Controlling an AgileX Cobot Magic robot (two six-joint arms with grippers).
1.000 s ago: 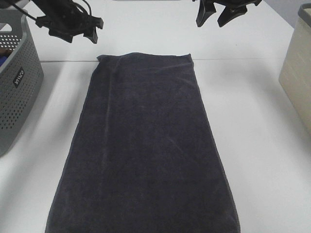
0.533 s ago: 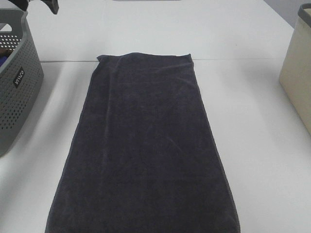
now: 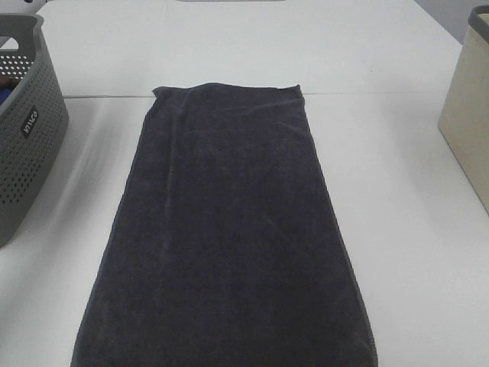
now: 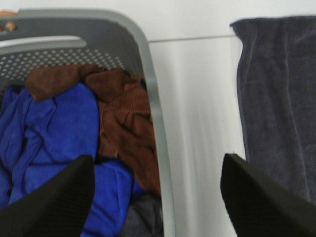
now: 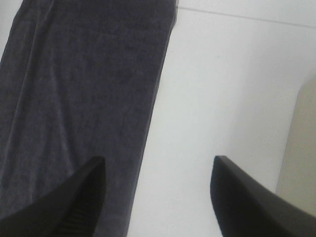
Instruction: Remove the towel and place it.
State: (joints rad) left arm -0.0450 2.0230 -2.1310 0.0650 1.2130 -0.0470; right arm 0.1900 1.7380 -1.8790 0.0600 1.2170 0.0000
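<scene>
Charcoal-grey terry towel (image 3: pixel 229 229) lies flat mid-table, near hem cut off at 6 o'clock. Grey perforated plastic basket (image 3: pixel 27 130) at 9 o'clock holds blue cloth (image 4: pixel 49 143) and brown cloth (image 4: pixel 123 123); beige bin (image 3: pixel 467 130) at 3 o'clock, cropped. Left gripper (image 4: pixel 155 197) apart over basket rim, empty. Right gripper (image 5: pixel 158 197) apart, empty, above towel edge. Risk: left gripper descending here snags basket rim.

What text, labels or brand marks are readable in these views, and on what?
One mark only: a small dark label with light lettering on the outer wall of the grey perforated basket, seen from the high camera. It is tilted and too small to read for certain.
The towel, the table and the beige bin carry no visible text.
Neither wrist view shows any text.
</scene>
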